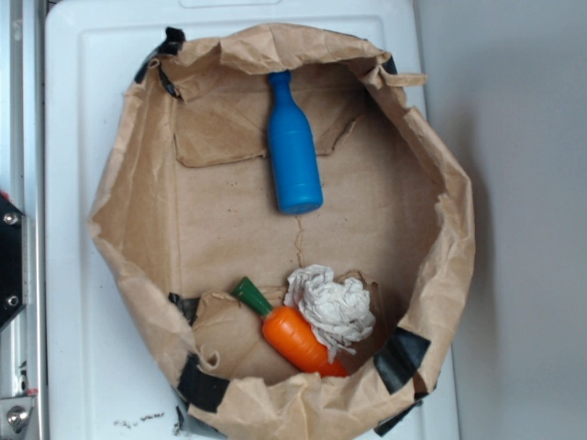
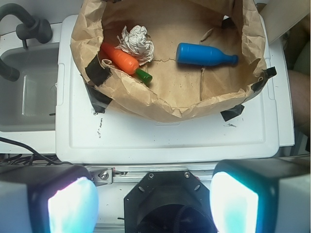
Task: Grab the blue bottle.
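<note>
Bright-blue plastic, the blue bottle (image 1: 293, 147) (narrow neck, cylindrical body) lies in the paper bag (image 1: 138, 183), apart from the carrot (image 1: 289, 332); gripper (image 2: 153, 199) spread wide, empty.

The blue bottle (image 1: 293, 147) (image 2: 204, 54) is solid bright blue plastic, with a narrow neck and a cylindrical body. It lies on its side on the brown paper floor, well apart from the orange carrot, untouched
</note>
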`<state>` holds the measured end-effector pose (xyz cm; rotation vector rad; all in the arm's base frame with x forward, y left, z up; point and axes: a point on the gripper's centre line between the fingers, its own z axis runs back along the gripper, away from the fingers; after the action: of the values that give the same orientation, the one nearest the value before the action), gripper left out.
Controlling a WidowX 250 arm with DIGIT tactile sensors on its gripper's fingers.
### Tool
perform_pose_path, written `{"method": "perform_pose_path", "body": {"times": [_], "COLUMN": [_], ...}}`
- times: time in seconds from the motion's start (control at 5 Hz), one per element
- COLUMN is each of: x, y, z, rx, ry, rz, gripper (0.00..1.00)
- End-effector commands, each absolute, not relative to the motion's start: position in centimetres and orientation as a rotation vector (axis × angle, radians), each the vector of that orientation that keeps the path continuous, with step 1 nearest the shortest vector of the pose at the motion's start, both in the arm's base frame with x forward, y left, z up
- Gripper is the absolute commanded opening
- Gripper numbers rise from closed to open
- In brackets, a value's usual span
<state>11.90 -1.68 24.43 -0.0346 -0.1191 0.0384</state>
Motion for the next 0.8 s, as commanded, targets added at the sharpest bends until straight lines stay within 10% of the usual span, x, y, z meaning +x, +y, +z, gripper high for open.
{"method": "perform_pose_path", "body": {"times": [0.0, 0.4, 0.6], "x": [11.9, 19.1, 17.9], "y": [-1.7, 3.1, 3.4], "z": [24.4, 19.0, 18.3], "rx": [-0.035, -0.007, 0.006], "ry": [-0.119, -0.123, -0.145], "rz": [0.038, 0.147, 0.216], "gripper": [1.00, 1.00, 1.00]}}
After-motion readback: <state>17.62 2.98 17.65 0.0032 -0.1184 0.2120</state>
